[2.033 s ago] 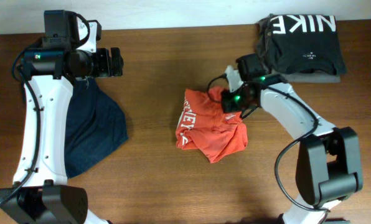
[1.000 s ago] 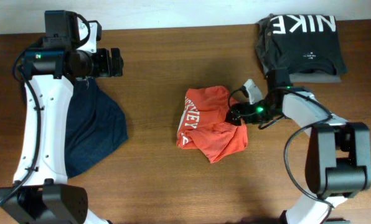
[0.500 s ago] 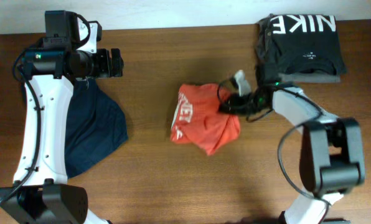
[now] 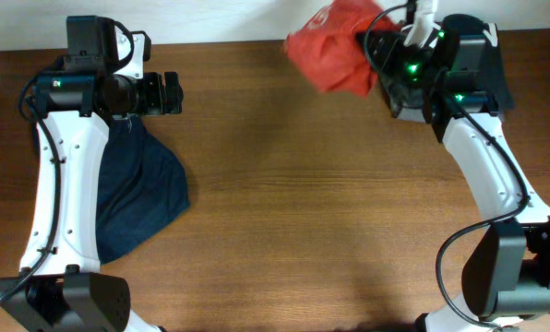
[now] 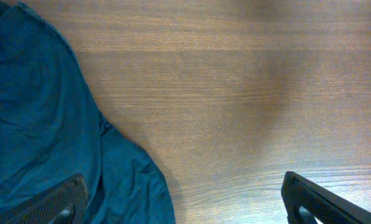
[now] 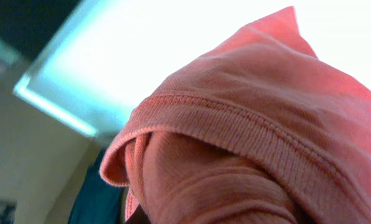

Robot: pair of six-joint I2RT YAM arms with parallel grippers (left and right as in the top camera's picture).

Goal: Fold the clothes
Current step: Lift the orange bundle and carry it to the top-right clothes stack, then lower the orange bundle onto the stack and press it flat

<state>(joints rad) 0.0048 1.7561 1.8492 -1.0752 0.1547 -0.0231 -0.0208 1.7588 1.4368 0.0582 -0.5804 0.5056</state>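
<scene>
Left arm (image 4: pixel 55 184): white link shells, black joints, black cable alongside, green LED at 10 o'clock. Right arm (image 4: pixel 490 171): same white-and-black build, looped black cable, green LEDs at 1 o'clock. Left gripper (image 4: pixel 175 93) black.

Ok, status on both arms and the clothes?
Right gripper shut on orange-red T-shirt, bunched, held high off the table. Left gripper open, empty. Navy garment beside it, unfolded. Nothing blocking.

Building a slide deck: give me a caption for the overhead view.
Right tool holds the orange-red T-shirt aloft; left tool hangs open near the navy garment.
</scene>
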